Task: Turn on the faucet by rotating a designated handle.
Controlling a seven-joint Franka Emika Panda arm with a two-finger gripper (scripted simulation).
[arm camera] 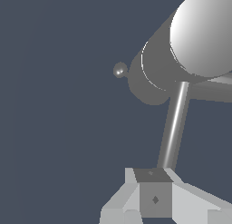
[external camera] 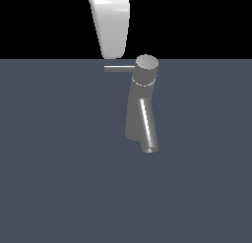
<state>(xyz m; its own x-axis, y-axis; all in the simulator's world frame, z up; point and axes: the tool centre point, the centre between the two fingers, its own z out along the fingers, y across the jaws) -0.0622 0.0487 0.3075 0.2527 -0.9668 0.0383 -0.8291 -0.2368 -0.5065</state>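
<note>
The grey faucet (external camera: 139, 106) stands on the dark floor, with its cylindrical cap (external camera: 146, 69) on top and its slanted spout (external camera: 147, 129) running down the front. The handle (external camera: 119, 68), a thin rod, sticks out from the cap toward the exterior view's left. My gripper (external camera: 114, 55) hangs just above the rod's outer half. In the wrist view the handle (arm camera: 173, 125) runs from the cap (arm camera: 204, 32) straight to my gripper (arm camera: 154, 184). Its fingers (arm camera: 155, 199) are pressed together in one block at the rod's end. I cannot tell whether they touch the rod.
The faucet stands on a flat dark blue-grey floor (external camera: 59, 163). A small grey ball (arm camera: 120, 70) shows beside the faucet body (arm camera: 152, 80) in the wrist view. Only the arm's pale lower part shows in the exterior view.
</note>
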